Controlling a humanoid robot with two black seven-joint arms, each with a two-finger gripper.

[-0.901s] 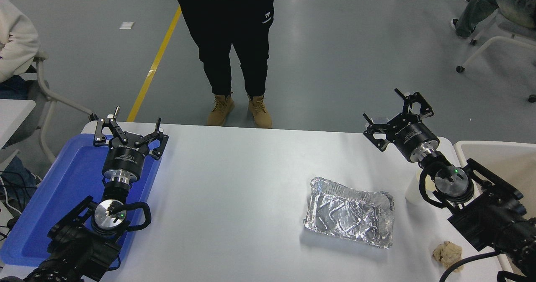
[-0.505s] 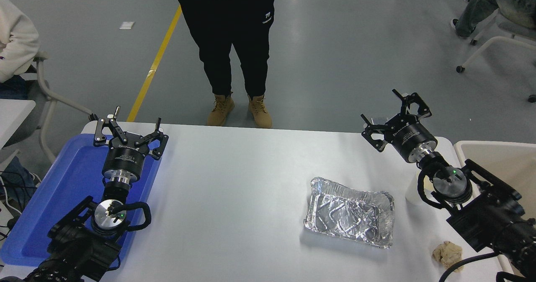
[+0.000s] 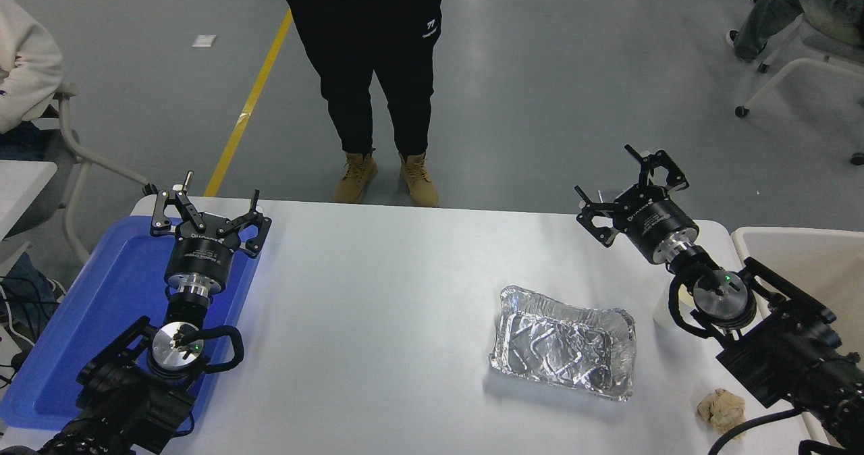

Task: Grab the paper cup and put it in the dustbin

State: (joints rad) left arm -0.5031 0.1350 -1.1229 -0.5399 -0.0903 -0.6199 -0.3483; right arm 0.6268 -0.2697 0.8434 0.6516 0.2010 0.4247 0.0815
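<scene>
Right gripper has drifted a little left over the last second. It hangs above the far right corner with fingers spread open and nothing between them. The shift is small, more like repositioning than a real reach.

Cup stands near the right edge, just beside the right end of the foil tray. Mostly hidden behind the right wrist; only a white sliver of its side shows, so upright is a guess. It has not moved. The gripper is past it toward the far edge, so the fingers point away from the cup. No grasp has started.

Dustbin sits off the right edge; only its far-left rim corner and some cream inner wall are in view, close to the cup. The carry should be short once the cup is held.

Left gripper is parked over the blue tray at the left edge, fingers open, unchanged.

Tan paper wad lies at the near right corner, well clear of the cup. A person stands beyond the far edge.

The pick is entirely ahead: the arm must likely pull back toward the near edge and come down over the cup.
</scene>
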